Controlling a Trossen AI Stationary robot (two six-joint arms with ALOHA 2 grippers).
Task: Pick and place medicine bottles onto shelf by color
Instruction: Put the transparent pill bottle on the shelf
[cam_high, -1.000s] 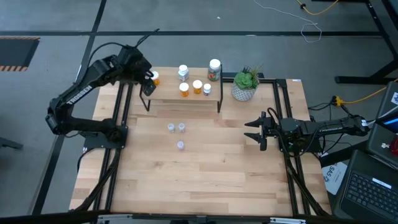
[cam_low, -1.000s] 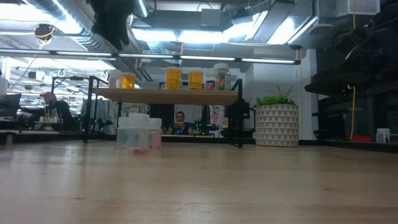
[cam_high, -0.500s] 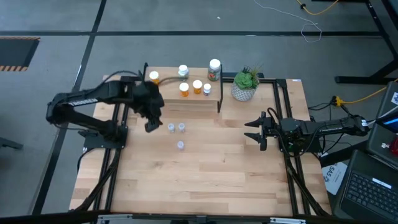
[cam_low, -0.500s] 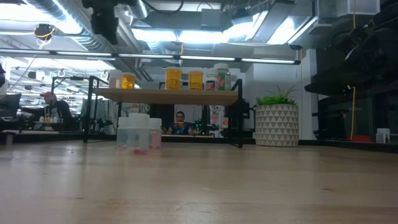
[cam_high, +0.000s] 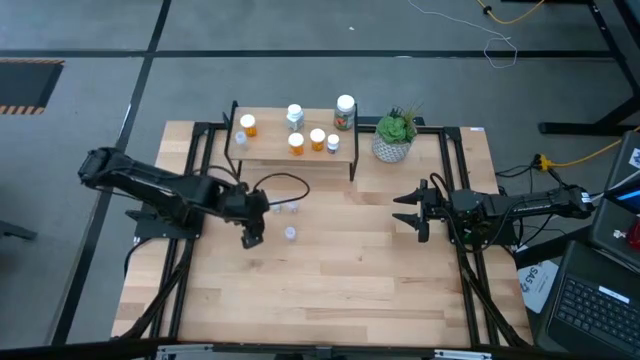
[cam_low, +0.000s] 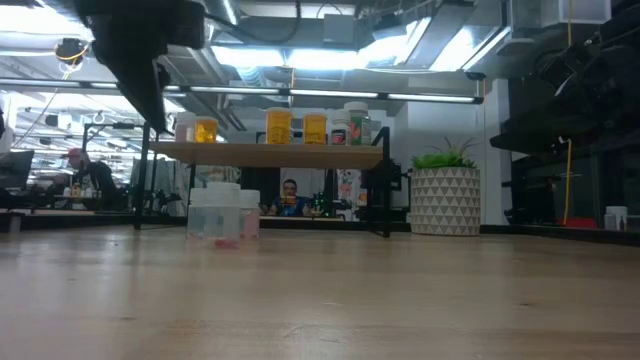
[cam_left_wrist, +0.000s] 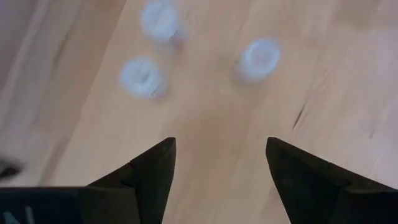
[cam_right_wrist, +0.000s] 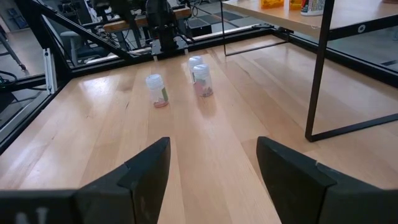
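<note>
Three clear-bluish bottles with pale caps stand on the tabletop (cam_high: 289, 233), (cam_high: 292, 207); from above their caps show in the left wrist view (cam_left_wrist: 258, 57), (cam_left_wrist: 142, 76), (cam_left_wrist: 160, 18). My left gripper (cam_high: 250, 238) hovers open above the table just left of them, pointing down, fingers (cam_left_wrist: 155, 174) apart. The shelf (cam_high: 295, 157) at the far side carries orange bottles (cam_high: 247, 124), (cam_high: 317, 137), a clear one (cam_high: 294, 114) and the larger dark one (cam_high: 345, 110). My right gripper (cam_high: 405, 210) waits open at the table's right.
A potted green plant (cam_high: 394, 135) stands right of the shelf. Black frame rails run along the table's left (cam_high: 190, 250) and right (cam_high: 465, 270) sides. Bare wood lies across the near half of the table (cam_high: 330, 290). A person sits in the room beyond (cam_low: 289, 190).
My left gripper has drawn away from the shelf's left end, where an orange bottle now stands beside a small clear one. It swung toward the table's near edge and came down, ending above the table beside the three clear bottles. The right arm kept still.
</note>
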